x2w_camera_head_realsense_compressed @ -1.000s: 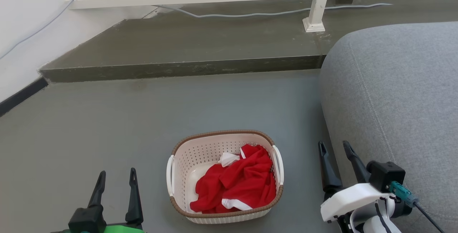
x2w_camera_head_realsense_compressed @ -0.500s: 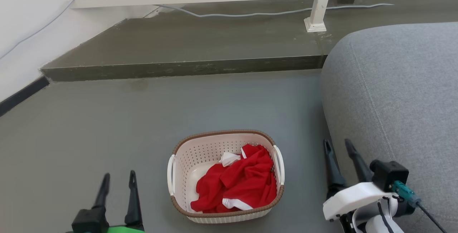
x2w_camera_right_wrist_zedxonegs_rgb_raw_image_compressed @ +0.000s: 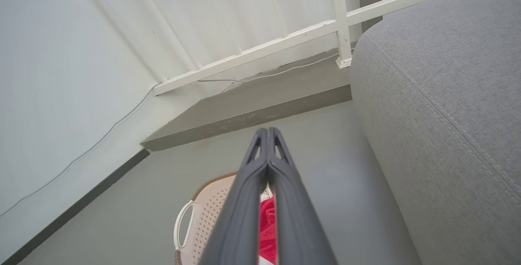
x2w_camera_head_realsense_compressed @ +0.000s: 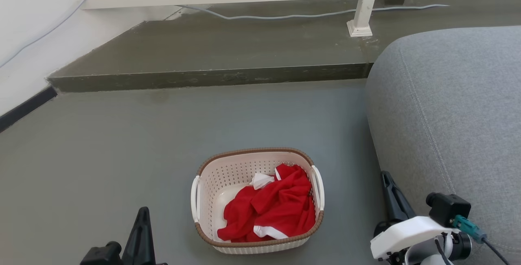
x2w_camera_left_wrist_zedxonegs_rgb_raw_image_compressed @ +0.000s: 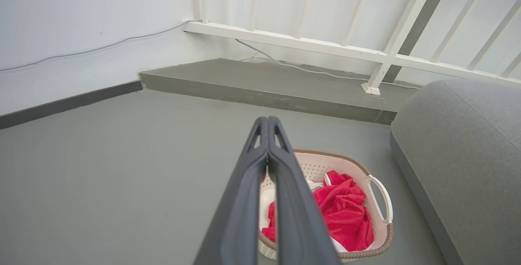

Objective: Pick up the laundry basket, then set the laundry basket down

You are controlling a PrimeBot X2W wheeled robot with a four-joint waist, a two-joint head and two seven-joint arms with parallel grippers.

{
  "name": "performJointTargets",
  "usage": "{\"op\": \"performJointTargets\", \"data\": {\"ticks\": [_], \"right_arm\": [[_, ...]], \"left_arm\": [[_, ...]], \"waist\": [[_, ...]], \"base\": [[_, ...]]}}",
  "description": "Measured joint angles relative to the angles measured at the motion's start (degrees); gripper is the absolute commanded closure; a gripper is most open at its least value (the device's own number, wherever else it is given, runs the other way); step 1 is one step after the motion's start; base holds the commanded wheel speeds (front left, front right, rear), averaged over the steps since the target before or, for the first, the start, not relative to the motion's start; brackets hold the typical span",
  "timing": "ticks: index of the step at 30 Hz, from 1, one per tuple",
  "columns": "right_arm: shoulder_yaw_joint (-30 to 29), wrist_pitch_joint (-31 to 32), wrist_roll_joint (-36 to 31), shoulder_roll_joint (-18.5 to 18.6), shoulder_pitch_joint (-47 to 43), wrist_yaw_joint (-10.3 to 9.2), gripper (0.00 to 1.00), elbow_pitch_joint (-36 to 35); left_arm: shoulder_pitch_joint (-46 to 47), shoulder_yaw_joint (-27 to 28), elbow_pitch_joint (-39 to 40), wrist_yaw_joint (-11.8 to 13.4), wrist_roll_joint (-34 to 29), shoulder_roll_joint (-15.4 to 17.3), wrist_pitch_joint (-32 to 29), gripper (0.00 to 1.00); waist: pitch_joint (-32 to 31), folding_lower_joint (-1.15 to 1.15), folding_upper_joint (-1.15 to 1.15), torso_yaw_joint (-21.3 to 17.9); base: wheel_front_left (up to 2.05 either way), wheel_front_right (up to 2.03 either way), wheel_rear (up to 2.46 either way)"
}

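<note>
Hidden or cut off: the body of the left gripper (x2w_camera_head_realsense_compressed: pixel 142 213) is cropped by the near edge of the head view. The right gripper (x2w_camera_head_realsense_compressed: pixel 384 174) reads as one dark blade, its two fingers not separable there. In the left wrist view the fingers (x2w_camera_left_wrist_zedxonegs_rgb_raw_image_compressed: pixel 244 208) cover the near-left wall of the laundry basket (x2w_camera_head_realsense_compressed: pixel 240 172). The right wrist view cuts the basket off at its lower edge.

Pose: both grippers are high, flanking the basket, clear of it and pointing far. Each pair of fingers is pressed together, grasping nothing.

The basket sits on the grey floor (x2w_camera_head_realsense_compressed: pixel 122 134), left of the sofa (x2w_camera_head_realsense_compressed: pixel 447 114), with a red garment (x2w_camera_head_realsense_compressed: pixel 272 212) inside.
</note>
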State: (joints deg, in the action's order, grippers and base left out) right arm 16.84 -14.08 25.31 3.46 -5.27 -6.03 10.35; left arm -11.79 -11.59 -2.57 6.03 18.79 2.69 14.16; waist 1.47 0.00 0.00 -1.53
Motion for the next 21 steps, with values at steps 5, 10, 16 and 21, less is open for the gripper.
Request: {"op": "performJointTargets", "data": {"ticks": [5, 10, 16, 21], "right_arm": [[-1.3, 0.7, 4.8, -0.1, 0.0, 0.47, 1.00, -0.4], [-2.4, 1.6, 8.6, -0.1, 0.0, 0.97, 1.00, -0.4], [-3.7, 2.8, 13.2, 0.0, 0.1, 1.47, 1.00, -0.5], [-4.8, 3.6, 17.1, 0.1, 0.2, 1.98, 1.00, -0.5]], "left_arm": [[0.0, 0.4, 0.6, -0.1, 5.3, 0.0, -0.5, 1.00], [0.1, 1.4, 0.6, -0.5, 9.8, 0.0, -1.3, 1.00], [0.4, 2.3, 0.3, -1.0, 15.0, 0.1, -2.5, 1.00], [1.1, 2.6, -0.3, -1.5, 19.4, 0.3, -3.4, 1.00]], "waist": [[0.0, 0.00, 0.00, 0.1], [-0.1, 0.00, 0.00, 0.2], [-0.1, 0.00, 0.00, 0.2], [-0.2, 0.00, 0.00, 0.3]], "base": [[0.00, 0.00, 0.00], [0.00, 0.00, 0.00], [0.00, 0.00, 0.00], [0.00, 0.00, 0.00]]}}
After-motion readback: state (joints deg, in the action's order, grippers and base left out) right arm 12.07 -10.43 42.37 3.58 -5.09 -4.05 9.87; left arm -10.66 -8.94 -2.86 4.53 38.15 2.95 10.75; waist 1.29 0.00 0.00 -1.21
